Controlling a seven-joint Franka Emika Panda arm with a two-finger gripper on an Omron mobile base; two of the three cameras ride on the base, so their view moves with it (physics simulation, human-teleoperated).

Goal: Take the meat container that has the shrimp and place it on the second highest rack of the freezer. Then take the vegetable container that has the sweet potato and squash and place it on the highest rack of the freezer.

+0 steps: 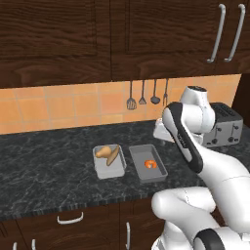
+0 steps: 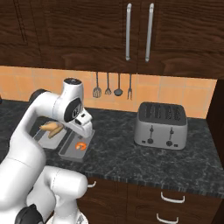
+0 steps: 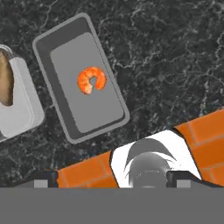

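The dark grey meat container [image 3: 65, 57] lies on the black counter with one orange shrimp [image 3: 91, 80] in it; it also shows in the base views [image 1: 148, 164] [image 2: 73, 149]. To its left sits the light grey vegetable container [image 1: 108, 162] [image 3: 19, 109] holding the brown sweet potato and squash [image 1: 108, 153]. My gripper [image 3: 113, 181] hovers above the counter, just behind and right of the shrimp container. Its fingertips [image 3: 41, 180] stand far apart, open, with nothing between them. In the right base view my hand [image 2: 84, 124] hides part of both containers.
A silver toaster [image 1: 222, 126] [image 2: 160, 124] stands on the counter to the right. Kitchen utensils [image 1: 144, 95] hang on the orange tile wall behind. Dark wall cabinets [image 2: 131, 30] hang overhead, and drawers [image 1: 71, 218] lie below the counter edge.
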